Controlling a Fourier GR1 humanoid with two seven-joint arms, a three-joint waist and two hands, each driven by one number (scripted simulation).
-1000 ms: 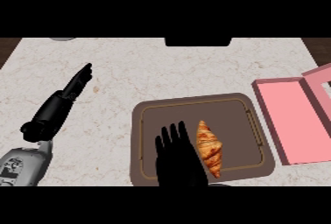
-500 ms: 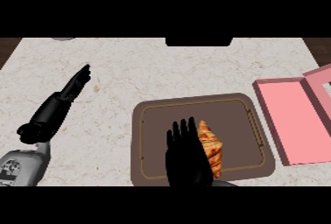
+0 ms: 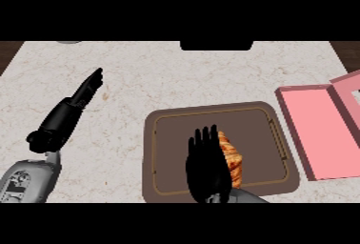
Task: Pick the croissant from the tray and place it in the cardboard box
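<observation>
The golden-brown, flaky croissant (image 3: pixel 232 159) lies lengthwise on the dark brown rectangular tray (image 3: pixel 169 143), a little right of the tray's middle, and only its right flank shows. Its left half is hidden under the right robot hand (image 3: pixel 206 164), which comes in from the lower edge with its black fingers straight, apart and pointing away from the robot. The fingers are not curled round the pastry, so it does not appear to be grasped yet; whether the palm touches it cannot be told from this steep angle. The hand seems placed over the croissant's long axis so that fingers and thumb could close across its narrow width, which would be the easier way to hold a soft, crumbly thing.

The tray sits on the pale marbled bench (image 3: pixel 175 76), near the robot's edge. Just beside the tray's right rim, apart from it, lies the pink open cardboard box (image 3: pixel 320 136), its lid folded back to the right, leaving the inside free from above. The carry should be short and sideways.

The left robot hand (image 3: pixel 88 90) rests at the left of the view, fingers straight and together, well apart from the tray.
</observation>
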